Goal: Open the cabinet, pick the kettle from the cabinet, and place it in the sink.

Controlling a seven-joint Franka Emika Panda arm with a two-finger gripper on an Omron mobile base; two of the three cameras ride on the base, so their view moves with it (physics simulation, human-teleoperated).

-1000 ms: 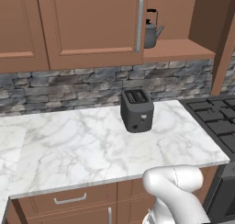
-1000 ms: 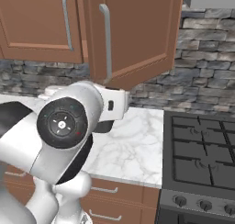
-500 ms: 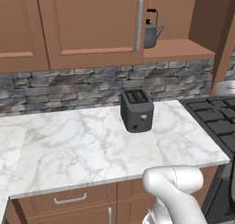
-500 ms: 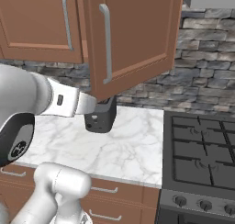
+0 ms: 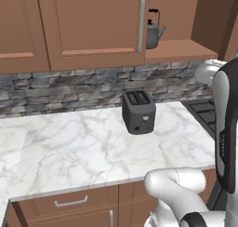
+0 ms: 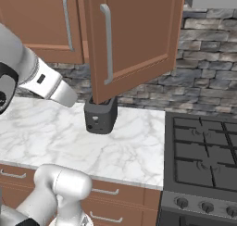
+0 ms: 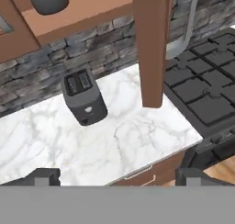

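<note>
Now the kettle (image 5: 152, 30) is seen on the shelf of the opened cabinet (image 5: 181, 50), at twelve o'clock above the toaster (image 5: 138, 112) on the desk (image 5: 83, 147). It is judged rigid, smooth and fairly light; the black arched handle is the likeliest hold. Dark-grey, squat, curved spout. The end effector (image 7: 117, 177) is spread wide, nothing held.

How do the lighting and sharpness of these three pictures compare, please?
Left base view: even, flat light, crisp edges, the kettle clear on its shelf. Right base view: the toaster sits dark in shade under the open cabinet door. Hand view: softer and slightly blurred, no glare on the marble counter.
</note>
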